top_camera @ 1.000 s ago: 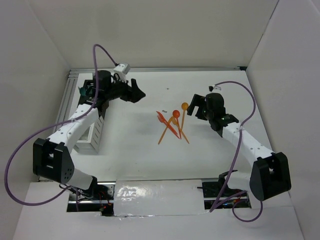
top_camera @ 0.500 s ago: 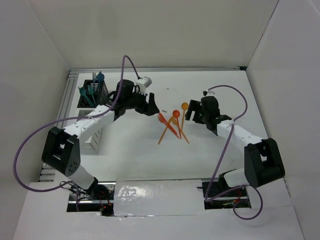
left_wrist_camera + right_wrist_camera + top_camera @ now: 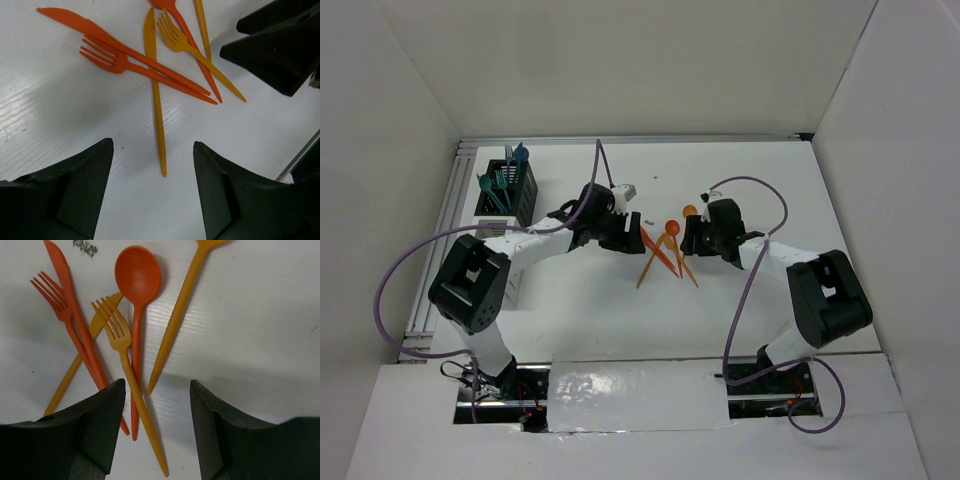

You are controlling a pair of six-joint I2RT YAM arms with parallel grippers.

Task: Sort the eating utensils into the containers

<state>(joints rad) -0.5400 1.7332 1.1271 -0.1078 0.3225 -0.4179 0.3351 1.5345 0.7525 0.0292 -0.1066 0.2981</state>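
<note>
Both left fingers (image 3: 65,200) and right fingers (image 3: 75,430) open, one set either side of the orange utensil pile (image 3: 665,250) at mid-table.
Left fingers stand apart and empty; the yellow-orange knife (image 3: 156,100) lies on the table (image 3: 770,170) with its handle end pointing into their gap. Right fingers stand apart, gripping nothing; the handles of the yellow-orange fork (image 3: 120,355) and red-orange spoon (image 3: 137,275) run into their gap. The red-orange knife (image 3: 125,50) and red-orange fork (image 3: 115,59) lie side by side in the pile. Teal utensils (image 3: 500,180) stand in the black mesh bin (image 3: 523,190), far left.
</note>
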